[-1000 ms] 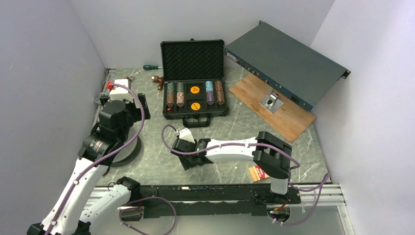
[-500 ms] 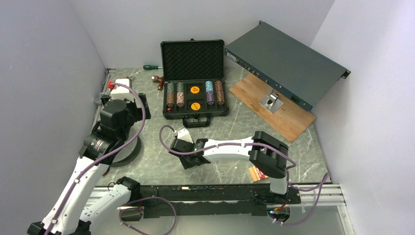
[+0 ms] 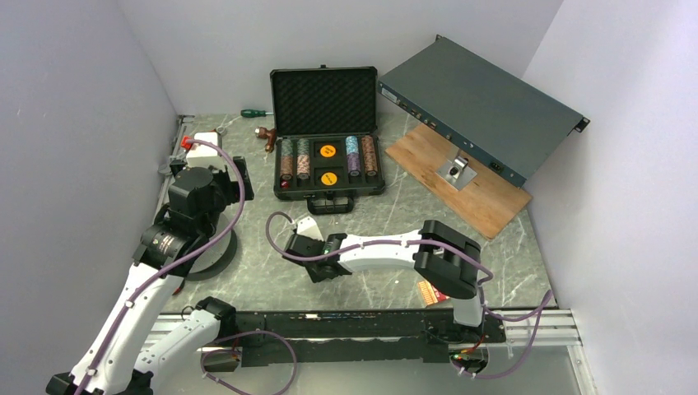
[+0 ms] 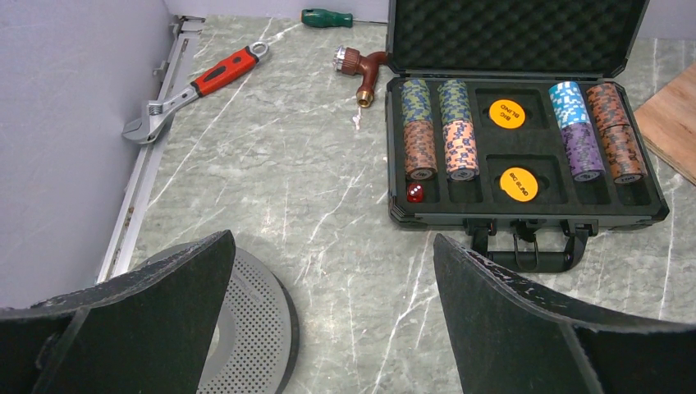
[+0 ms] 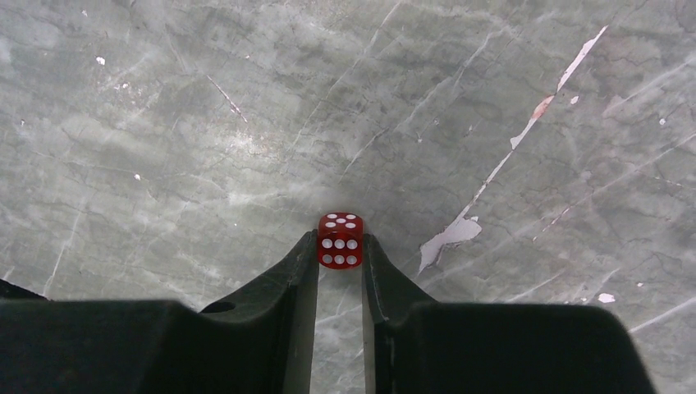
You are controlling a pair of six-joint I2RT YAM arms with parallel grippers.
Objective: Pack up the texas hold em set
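The black case [image 3: 324, 100] of the texas hold em set lies open at the back, foam lid up. Its tray [image 4: 525, 209] holds striped chip stacks [image 4: 433, 123], two orange buttons [image 4: 506, 113] and one red die [image 4: 415, 192]. Near the table's front middle, my right gripper [image 5: 340, 248] is shut on another red die [image 5: 340, 240], pinched at the fingertips just over the marble. In the top view this gripper [image 3: 317, 271] points down. My left gripper [image 4: 332, 279] hangs open and empty, left of the case. A red card box [image 3: 434, 290] peeks out under the right arm.
A long grey-green rack box [image 3: 481, 95] leans at the back right over a wooden board [image 3: 469, 185]. A red-handled wrench [image 4: 205, 82], a green screwdriver [image 4: 327, 16] and a brass pipe fitting [image 4: 367, 70] lie left of the case. A perforated grey disc [image 4: 246, 320] sits under the left gripper.
My right gripper's jaws have closed on the red die, and that arm has drifted slightly left. The left arm has barely moved.
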